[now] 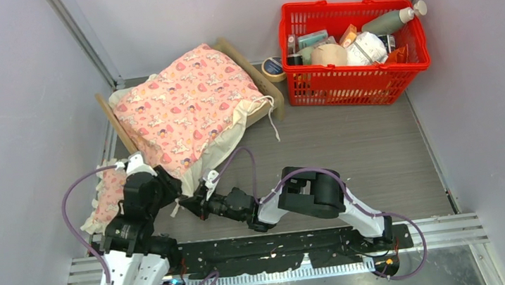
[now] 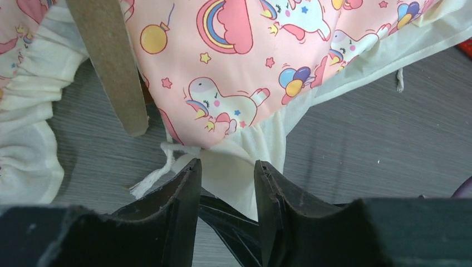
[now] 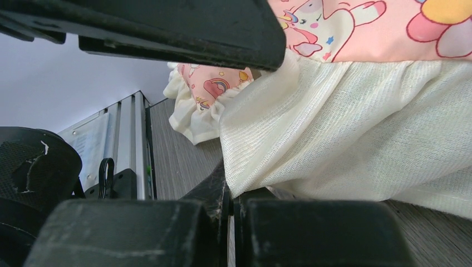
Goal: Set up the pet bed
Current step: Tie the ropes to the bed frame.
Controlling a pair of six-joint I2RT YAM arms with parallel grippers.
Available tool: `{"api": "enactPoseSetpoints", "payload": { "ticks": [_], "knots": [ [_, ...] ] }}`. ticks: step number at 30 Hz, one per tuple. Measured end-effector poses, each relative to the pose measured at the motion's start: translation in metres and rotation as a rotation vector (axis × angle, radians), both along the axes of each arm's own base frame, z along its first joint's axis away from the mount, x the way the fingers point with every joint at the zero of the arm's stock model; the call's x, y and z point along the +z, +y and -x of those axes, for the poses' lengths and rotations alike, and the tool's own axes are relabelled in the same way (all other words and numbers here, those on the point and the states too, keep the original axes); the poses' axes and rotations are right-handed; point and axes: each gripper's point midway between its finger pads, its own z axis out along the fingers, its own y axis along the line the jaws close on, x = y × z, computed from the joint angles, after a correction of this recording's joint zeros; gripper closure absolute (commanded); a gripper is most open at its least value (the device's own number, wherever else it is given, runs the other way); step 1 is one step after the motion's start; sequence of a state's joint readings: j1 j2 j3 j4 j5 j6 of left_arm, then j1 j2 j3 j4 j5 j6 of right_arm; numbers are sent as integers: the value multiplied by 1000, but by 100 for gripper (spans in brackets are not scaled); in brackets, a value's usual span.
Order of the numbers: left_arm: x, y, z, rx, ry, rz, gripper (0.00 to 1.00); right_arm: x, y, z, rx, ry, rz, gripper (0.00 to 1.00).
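– Two grippers work the blanket (image 1: 189,107): your left gripper (image 2: 227,163) parted, right gripper (image 3: 231,192) pinching its frill.
– Tug hard and you could drag the pet bed (image 1: 244,58), back-left beside the red basket (image 1: 356,78).

Red basket (image 1: 343,87) at rear R of worktop (image 1: 350,153), packed w/ misc items: pump bottle (image 1: 392,20) lying across top R corner, nozzle over the rim; round beige item (image 1: 329,54) in the middle; white crumpled packet (image 1: 367,47) just beside it; rest too small to tell. Tape roll (image 1: 272,68) just L of basket, touching or nearly. Pink unicorn-print blanket (image 1: 189,103) w/ cream frill draped over pet bed (image 1: 248,65) at rear L, frill reaching the worktop on near side, thin white tie hanging off R corner. Small pink frilled pillow (image 1: 108,200) on worktop near L wall. Walls plain lilac-grey.
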State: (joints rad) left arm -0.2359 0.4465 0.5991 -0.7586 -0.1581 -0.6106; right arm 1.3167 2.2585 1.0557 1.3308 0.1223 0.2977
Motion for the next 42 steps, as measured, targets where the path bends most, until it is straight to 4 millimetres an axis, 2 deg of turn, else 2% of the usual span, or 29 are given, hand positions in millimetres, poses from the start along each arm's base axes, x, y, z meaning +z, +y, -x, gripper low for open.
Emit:
{"api": "enactPoseSetpoints", "payload": {
  "ticks": [5, 11, 15, 18, 19, 20, 22, 23, 26, 38, 42],
  "knots": [
    [0, 0, 7, -4, 9, 10, 52, 0, 0, 0, 0, 0, 0, 95],
    [11, -8, 10, -35, -33, 50, 47, -1, 0, 0, 0, 1, 2, 95],
    [8, -21, 11, -81, -21, 106, 45, -1, 0, 0, 0, 1, 4, 95],
    [-3, -28, 11, -105, 7, 127, 44, -1, 0, 0, 0, 1, 5, 95],
    [-7, -29, 11, -110, 17, 129, 47, -2, 0, 0, 0, 2, 6, 95],
    [-12, -30, 10, -113, 29, 130, 53, -2, 0, 0, 0, 2, 7, 95],
    [-24, -32, 9, -120, 65, 131, 89, -2, 0, 0, 0, 2, 7, 95],
    [-28, -33, 8, -118, 79, 135, 100, -2, 0, 0, 0, 2, 7, 95],
    [-36, -35, 3, -117, 109, 135, 100, -3, 0, -1, -4, 3, 11, 95],
    [-26, -25, -15, -45, 42, 102, 100, -3, -4, -9, -33, 14, -4, 94],
    [-25, -23, -20, -31, 31, 93, 100, -6, -6, -9, -34, 20, 1, 85]
  ]
}}
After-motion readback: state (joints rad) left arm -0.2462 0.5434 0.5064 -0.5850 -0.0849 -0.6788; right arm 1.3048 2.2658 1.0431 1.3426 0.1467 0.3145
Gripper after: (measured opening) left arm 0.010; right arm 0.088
